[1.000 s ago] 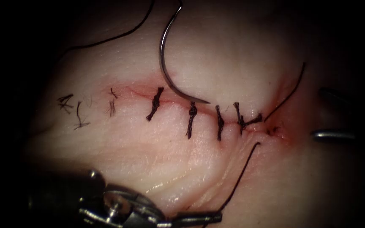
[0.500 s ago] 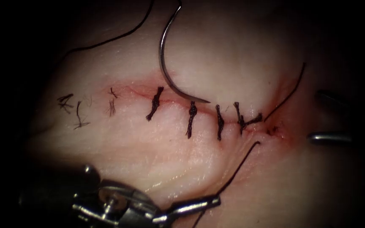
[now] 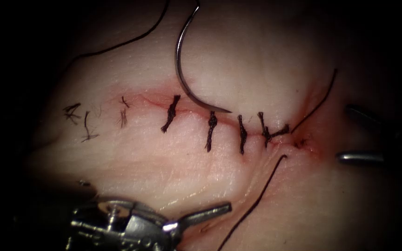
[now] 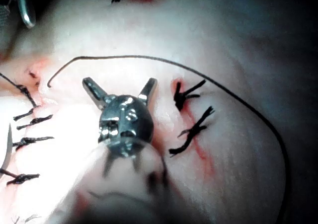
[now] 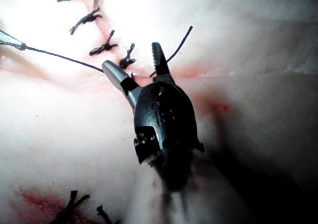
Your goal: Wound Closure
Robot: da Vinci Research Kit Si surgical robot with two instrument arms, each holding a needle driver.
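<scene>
The curved needle (image 3: 181,69) lies loose on the tissue (image 3: 257,56) beyond the cut (image 3: 140,100), its tip resting near the middle stitches; neither tool holds it. Several dark stitches (image 3: 211,132) cross the cut. My left tool (image 3: 210,214) is at the near edge, left of centre, jaws open and holding nothing, as the left wrist view also shows for the left tool (image 4: 119,82). A free thread end (image 3: 257,200) lies just to its right. Past the cut's right end is my right tool (image 3: 345,134), jaws open and holding nothing; in its wrist view the right tool (image 5: 131,56) is just short of the last stitch.
A thread (image 3: 117,45) trails left from the needle's tail across the far tissue. Another strand (image 3: 317,104) rises from the rightmost stitch. Short cut thread ends (image 3: 77,121) lie left of the cut. Red fluid (image 3: 303,142) marks the cut's right end.
My left tool's jaws have opened and let go of the thread, which now lies free on the tissue. The left tool drew back to the left. The right tool edged slightly left.
</scene>
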